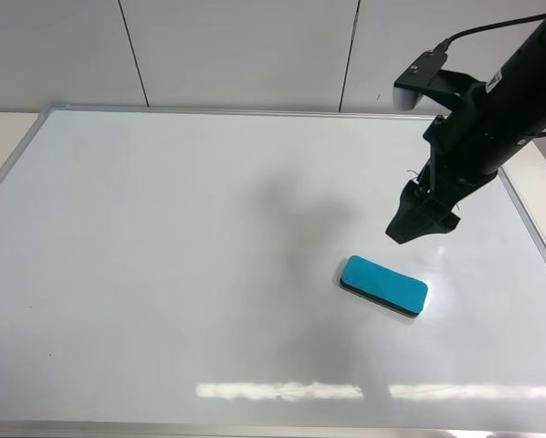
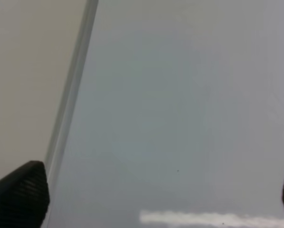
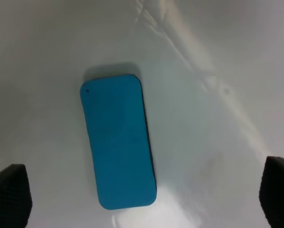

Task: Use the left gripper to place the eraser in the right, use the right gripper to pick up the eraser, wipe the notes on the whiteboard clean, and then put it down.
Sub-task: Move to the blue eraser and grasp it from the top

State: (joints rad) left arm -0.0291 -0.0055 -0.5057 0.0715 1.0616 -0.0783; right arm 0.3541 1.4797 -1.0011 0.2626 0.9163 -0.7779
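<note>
— First entry?
— Right tool [image 1: 417, 228]. Black, at the end of a black arm with a thin cable, reaching in from the right of the high view. Spread wide, holding nothing. Ribbed fingertips [image 3: 9, 197] at opposite edges of the wrist view, nothing touching either.

— Nearest item?
— Eraser [image 1: 383, 286]. Teal, rounded rectangle, dark layer underneath, teal face up. Flat on the whiteboard [image 1: 163, 255], in the right half, closer to the near edge than to the far one, long side slanted against the frame [image 1: 236, 111]. Near the right tool, lower and slightly left of it in the high view; apart, not touching. Centred between the two fingertips in the right wrist view.

— Second entry?
— Left tool [image 2: 154, 194]. Found only in the left wrist view: two dark ribbed tips at opposite edges. Spread wide as well, holding nothing. Under it, bare white board, one strip of silver frame, beige table [image 2: 28, 71] beyond that strip.

— Surroundings?
— Whiteboard: glossy white, silver-framed, rounded corners, flat on the table. Soft grey shadow near the middle, bright streak of glare [image 1: 282, 391] along the near edge. Pale panelled wall [image 1: 255, 46] behind the far edge.
</note>
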